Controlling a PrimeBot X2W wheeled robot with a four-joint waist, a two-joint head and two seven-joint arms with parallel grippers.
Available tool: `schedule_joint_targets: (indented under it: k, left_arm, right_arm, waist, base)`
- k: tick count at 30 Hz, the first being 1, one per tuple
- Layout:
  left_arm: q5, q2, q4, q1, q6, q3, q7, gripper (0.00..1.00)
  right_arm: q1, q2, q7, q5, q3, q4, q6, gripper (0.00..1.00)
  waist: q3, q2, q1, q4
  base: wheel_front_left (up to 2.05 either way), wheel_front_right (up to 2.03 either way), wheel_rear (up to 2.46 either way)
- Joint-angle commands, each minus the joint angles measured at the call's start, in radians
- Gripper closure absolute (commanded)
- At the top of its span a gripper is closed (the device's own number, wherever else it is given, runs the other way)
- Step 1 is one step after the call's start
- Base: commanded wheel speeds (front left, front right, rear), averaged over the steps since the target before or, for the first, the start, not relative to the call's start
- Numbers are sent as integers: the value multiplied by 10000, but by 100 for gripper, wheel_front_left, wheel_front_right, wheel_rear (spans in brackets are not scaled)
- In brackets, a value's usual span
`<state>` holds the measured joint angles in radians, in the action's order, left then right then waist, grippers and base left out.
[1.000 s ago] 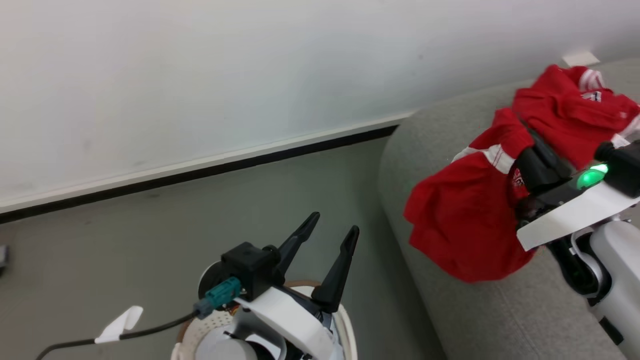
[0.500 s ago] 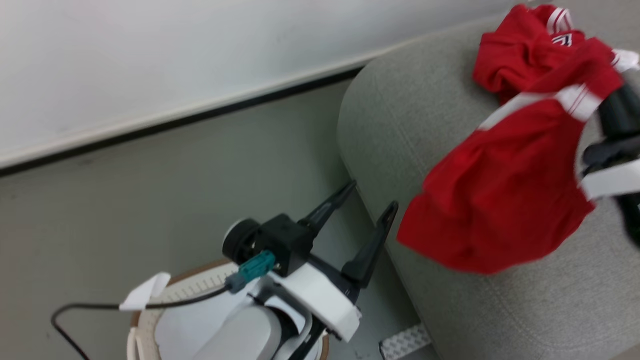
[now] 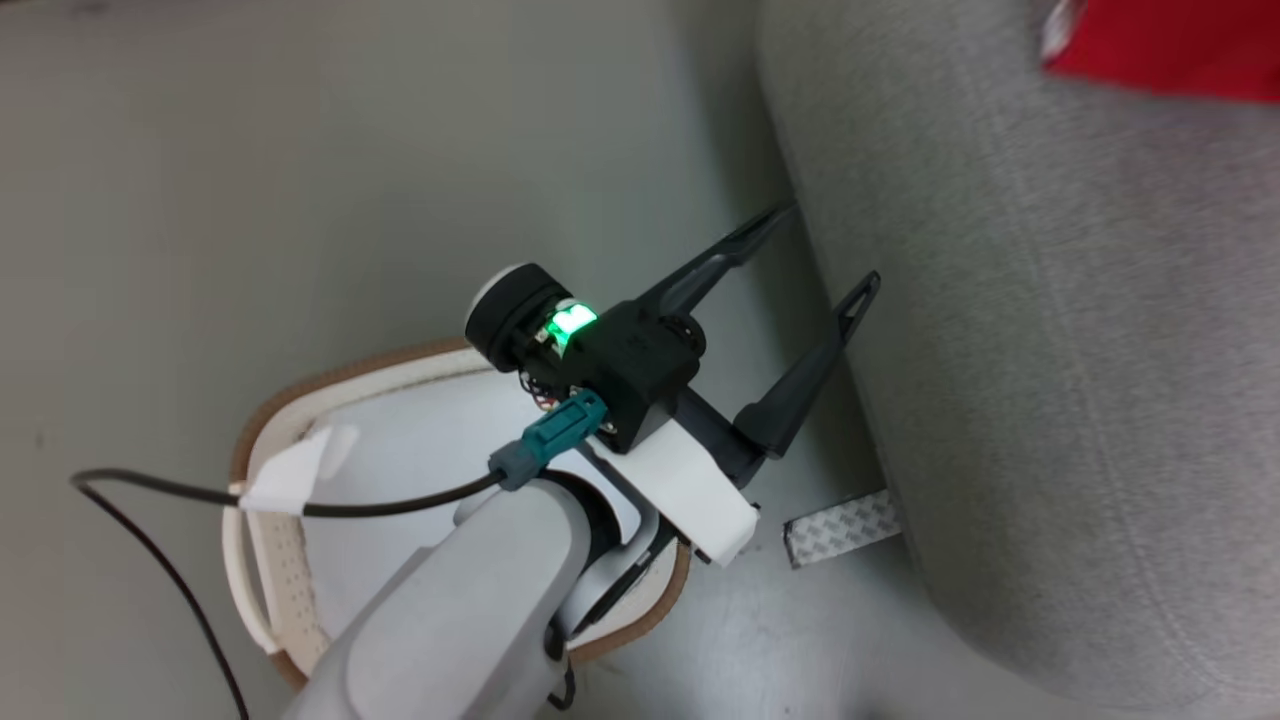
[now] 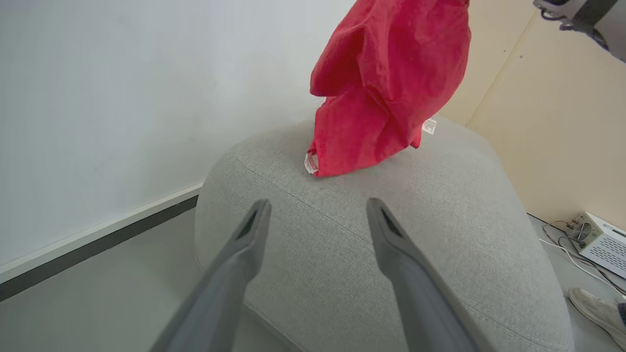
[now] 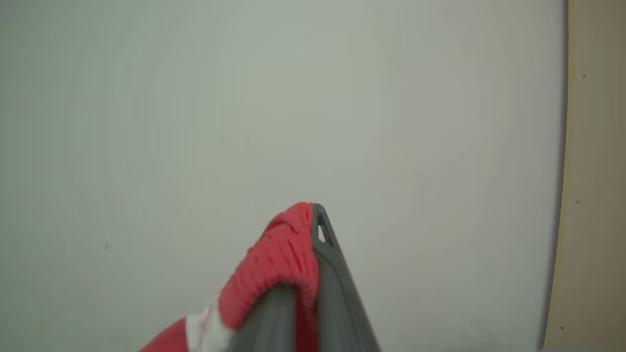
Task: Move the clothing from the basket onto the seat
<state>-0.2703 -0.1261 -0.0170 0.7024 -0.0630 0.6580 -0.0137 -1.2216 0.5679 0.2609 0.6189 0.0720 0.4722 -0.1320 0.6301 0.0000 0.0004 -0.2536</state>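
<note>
— Far left, the basket (image 3: pixel 262 462). Why is the left pincer (image 3: pixel 830 243) spread wide beside it, holding nothing?
— Free for another dip, I'd judge, though its arm hides much of the lining. Rightward, clothing (image 4: pixel 386 88) dangles onto the seat (image 3: pixel 1050 350), hem clenched in the right pincer (image 5: pixel 314 215). The head view crops it.

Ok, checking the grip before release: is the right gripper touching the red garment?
Touching. The right wrist view shows the red garment wrapped over one finger and clamped in the shut right gripper.
</note>
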Motion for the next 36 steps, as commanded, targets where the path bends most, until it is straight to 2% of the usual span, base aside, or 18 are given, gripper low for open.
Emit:
schedule_joint_targets:
  k: [1,7,12,15,16,17,18,19,23,28,29,36]
  left_arm:
    - [77,30,-6,164,-60,35,93,0]
    - [132,77,34,460,-76,149,89,0]
    - [176,37,-2,503,38,173,-7,0]
    - [199,-72,-11,338,121,173,-46,0]
    - [203,-102,-8,273,169,173,-76,0]
    - [206,-134,-14,231,188,165,-101,0]
    - [199,-157,-47,205,199,168,-113,0]
    - [191,-201,-59,148,233,158,-131,0]
    - [75,-327,-65,28,321,88,-115,0]
    - [-142,-466,-5,-243,537,-179,23,0]
    - [-142,-466,-5,-243,537,-179,23,0]
    - [-582,-702,301,-1321,1181,-860,695,0]
  right_arm:
    - [-368,239,15,-184,413,264,26,100]
    - [-1077,998,-92,-2203,2154,2668,24,100]
    - [-462,729,13,-3671,3758,4743,24,100]
    - [30,396,40,-4446,4486,5458,24,100]
    - [211,250,45,-4682,4666,5545,24,87]
    - [350,117,48,-4879,4881,5561,26,66]
    - [485,-5,50,-5038,5135,5526,26,16]
    - [653,-236,49,-5223,5309,5536,26,0]
    - [1128,-920,46,-5709,5674,4979,24,0]
    - [2369,-1804,33,-5995,5127,3583,26,0]
    - [2369,-1804,33,-5995,5127,3583,26,0]
    - [4527,-2573,33,-5477,4421,1657,26,0]
  waist:
    - [707,0,-4,456]
    - [1249,0,-4,736]
    - [1702,0,-4,911]
    - [1762,0,-4,961]
    - [1750,0,-4,945]
    - [1740,0,-4,915]
    - [1728,0,-4,884]
    - [1688,0,-4,834]
    - [1326,0,-4,608]
    - [637,0,-4,312]
    - [637,0,-4,312]
    - [-889,0,-4,287]
  base:
    - [0,0,0]
    - [0,0,0]
    - [0,0,0]
    - [0,0,0]
    - [0,0,0]
    - [0,0,0]
    - [0,0,0]
    - [0,0,0]
    - [0,0,0]
    - [0,0,0]
    - [0,0,0]
    - [0,0,0]
